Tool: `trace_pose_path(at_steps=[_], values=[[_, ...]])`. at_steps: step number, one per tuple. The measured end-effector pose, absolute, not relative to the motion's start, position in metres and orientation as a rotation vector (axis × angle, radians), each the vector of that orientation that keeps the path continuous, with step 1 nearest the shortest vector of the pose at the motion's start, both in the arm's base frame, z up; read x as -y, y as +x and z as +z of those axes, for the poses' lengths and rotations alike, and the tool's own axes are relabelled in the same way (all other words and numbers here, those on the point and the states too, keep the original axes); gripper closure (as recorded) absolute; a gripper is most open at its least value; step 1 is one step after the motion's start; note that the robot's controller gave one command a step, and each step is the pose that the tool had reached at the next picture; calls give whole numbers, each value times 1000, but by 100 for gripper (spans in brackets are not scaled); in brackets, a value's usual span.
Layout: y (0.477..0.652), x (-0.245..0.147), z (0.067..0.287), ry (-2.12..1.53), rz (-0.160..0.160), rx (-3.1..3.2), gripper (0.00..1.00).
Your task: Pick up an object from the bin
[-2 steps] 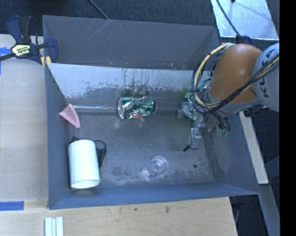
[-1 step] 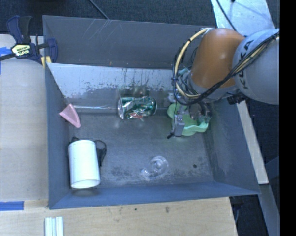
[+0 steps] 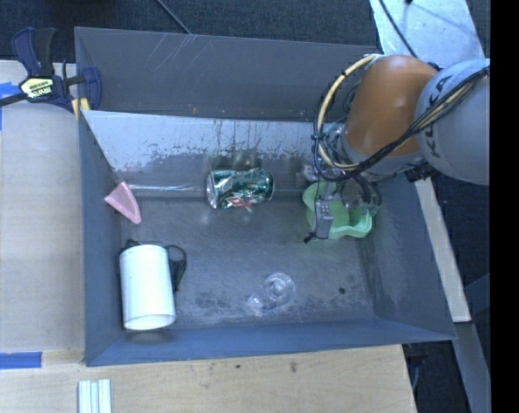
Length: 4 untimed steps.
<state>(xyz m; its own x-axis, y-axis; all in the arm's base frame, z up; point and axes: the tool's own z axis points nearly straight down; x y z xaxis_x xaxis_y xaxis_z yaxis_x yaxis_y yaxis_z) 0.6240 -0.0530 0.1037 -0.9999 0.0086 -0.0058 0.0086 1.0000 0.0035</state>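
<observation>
My gripper (image 3: 325,217) sits over the light-green object (image 3: 358,224) at the far right of the bin (image 3: 242,335). Jaw state: I cannot tell. Risk: an off-centre closure shoves it against the right wall.

Arm (image 3: 461,132) reaching in from the right, orange wrist cover (image 3: 388,101) with looped cables (image 3: 331,101), gripper (image 3: 325,218) pointing down and set low

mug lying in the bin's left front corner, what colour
White mug, dark handle, in the camera view.

A white mug (image 3: 147,286), a pink wedge (image 3: 123,201), a green-and-silver can (image 3: 239,188) and a pale green piece (image 3: 356,223) in the grey bin (image 3: 199,71).
</observation>
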Motion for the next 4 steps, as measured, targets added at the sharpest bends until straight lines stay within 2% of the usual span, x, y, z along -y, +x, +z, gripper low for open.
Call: trace_pose_path(at_steps=[1, 2, 3, 4], values=[[620, 102, 90, 96, 2, -3138, 0], [631, 124, 96, -156, 44, -3136, 100], [631, 124, 96, -156, 44, -3136, 100], [613, 127, 155, -164, 6, -3139, 100]])
